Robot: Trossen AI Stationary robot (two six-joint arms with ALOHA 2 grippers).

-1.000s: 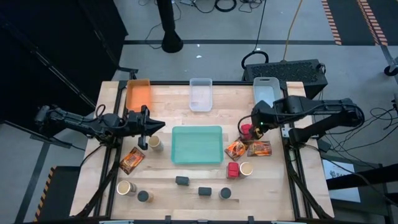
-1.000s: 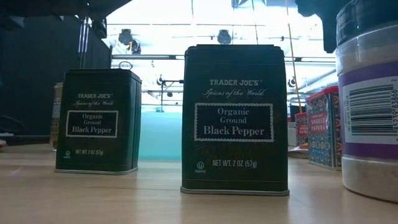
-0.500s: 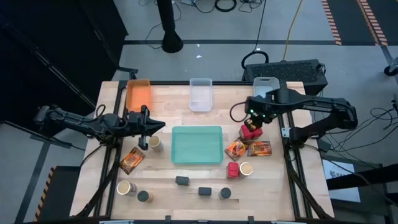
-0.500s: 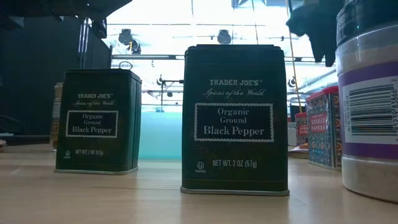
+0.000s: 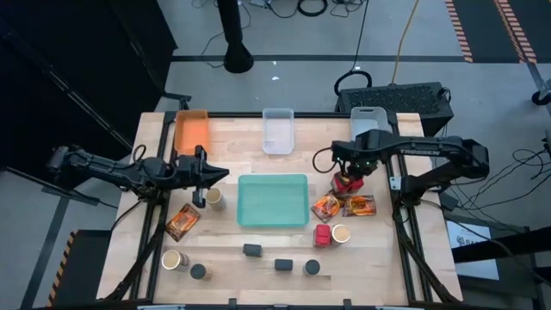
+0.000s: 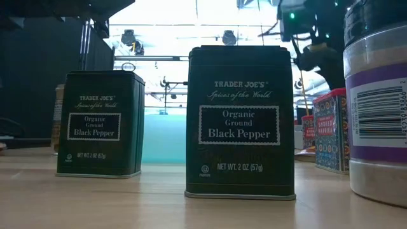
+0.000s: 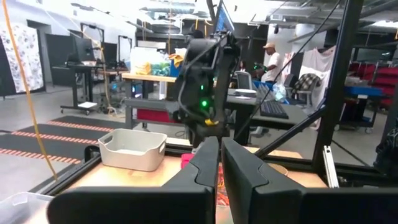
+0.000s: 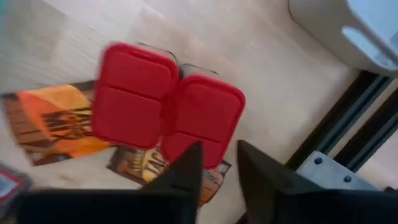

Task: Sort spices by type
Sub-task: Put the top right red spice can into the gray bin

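Right tool [image 5: 348, 171] hangs narrow, empty, over red tins [image 8: 168, 109] at frame right. Rigid, light, slick lids; pinch across side walls. Left tool [image 5: 203, 176] closed, idle at mid-left.

Readable text, low view:

- Near dark tin [image 6: 240, 121]: "TRADER JOE'S", "Spices of the World", framed panel "Organic Ground Black Pepper", below it "NET WT. 2 OZ (57g)".
- Far dark tin [image 6: 99, 123]: same wording: "TRADER JOE'S", "Spices of the World", "Organic Ground Black Pepper", "NET WT. 2 OZ (57g)".
- Patterned red-and-blue tin [image 6: 331, 130]: "SMOKED PAPRIKA", small and only just legible.
- Purple-labelled jar [image 6: 376, 102]: barcode with digits too small to read surely.

Other views: little legible text.
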